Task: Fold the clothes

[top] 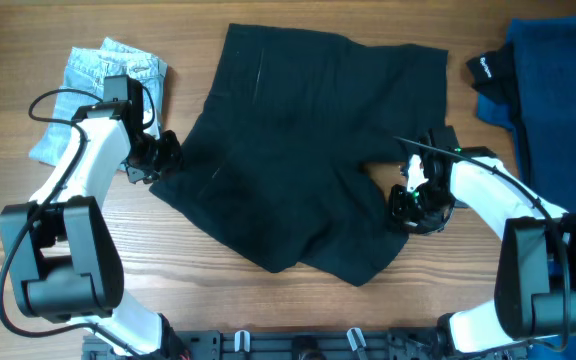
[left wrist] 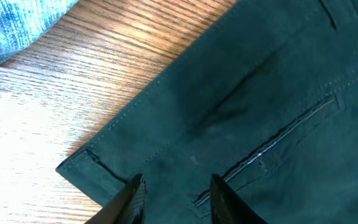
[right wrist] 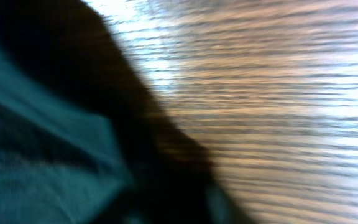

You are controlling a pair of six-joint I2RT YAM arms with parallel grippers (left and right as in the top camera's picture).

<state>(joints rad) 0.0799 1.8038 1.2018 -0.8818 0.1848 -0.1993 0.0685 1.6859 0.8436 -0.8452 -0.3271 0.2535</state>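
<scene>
Black woven shorts (top: 298,150) lie flat mid-table, long axis roughly left-right. Your left gripper (left wrist: 174,190) is narrowly parted over their stitched corner. Your right gripper (top: 410,207) is blurred, so I can't tell.

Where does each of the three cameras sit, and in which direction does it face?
Overhead: above the table, facing straight down; black shorts, light jeans, both arms.
Left wrist: on left arm, facing down at the shorts' corner; left gripper shows.
Right wrist: on right arm, close to the table; blurred, no fingers discernible.
Shared: all show shorts on table.
</scene>
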